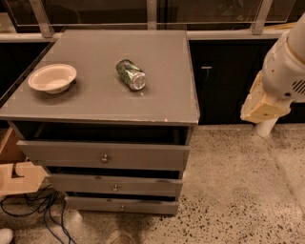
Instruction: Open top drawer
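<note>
Camera view: top drawer at 7 o'clock, standing partly out under cabinet top, dark gap showing behind front panel. Judged mostly done; further pull possibly left. Gripper at 3 o'clock, opening not discernible. Drawer knob well apart, toward 8 o'clock from gripper.

White bowl, toppled can — cables on floor

floor: speckled terrazzo | back: dark windows, metal frames | right: black cabinet | centre: grey dresser
</note>
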